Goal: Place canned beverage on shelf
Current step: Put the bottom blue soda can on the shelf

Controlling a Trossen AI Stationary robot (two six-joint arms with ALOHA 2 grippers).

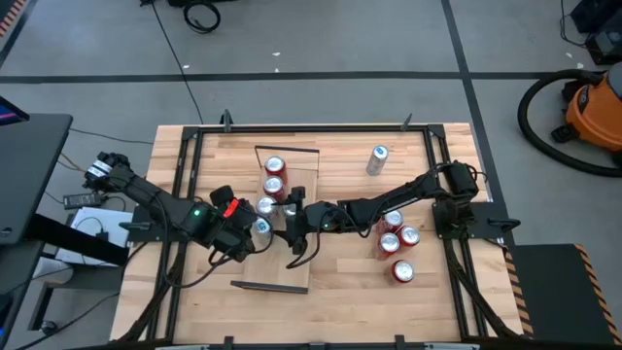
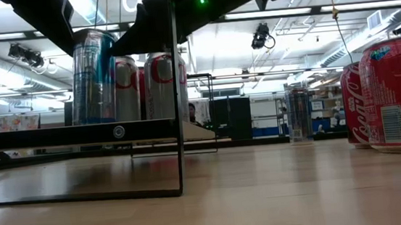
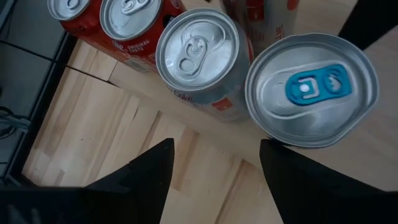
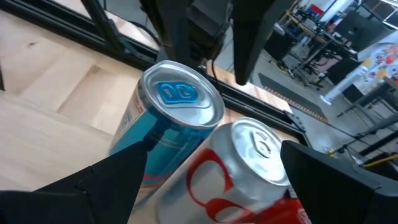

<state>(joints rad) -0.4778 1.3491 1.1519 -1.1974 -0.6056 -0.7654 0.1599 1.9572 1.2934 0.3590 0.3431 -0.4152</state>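
High view gives me the shelf [image 1: 288, 222] mid-table, with a blue-tabbed can [image 1: 260, 229] standing on it at the near end of the can row. My left gripper [image 1: 249, 236] and right gripper [image 1: 294, 225] flank that can, the left partly closed, the right spread wide, gripping nothing.

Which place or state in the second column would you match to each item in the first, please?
1 blue-tab can
2 lone silver can
3 red cans
4 left gripper

A partly closed, above the shelved cans
B grouped on the tabletop
C alone on the tabletop
D on the shelf, at the row's end

Pairs: 1-D; 2-C; 3-B; 4-A
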